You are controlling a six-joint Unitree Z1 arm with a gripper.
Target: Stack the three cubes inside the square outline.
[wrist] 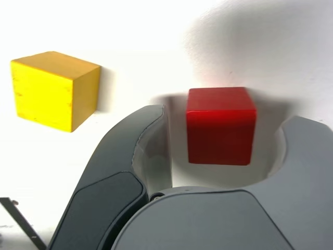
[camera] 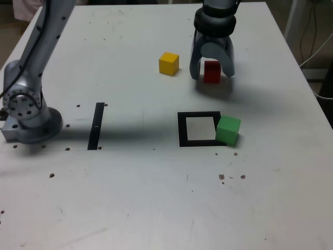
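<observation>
Cubes are set apart: red (camera: 212,72) between the open gripper's (camera: 212,71) fingers, not gripped; yellow (camera: 168,63) nearby; green (camera: 228,130) over the right edge of the square outline (camera: 182,130), in the exterior view. No long side is seen on them. The arm (camera: 215,20) is pointed down.
</observation>
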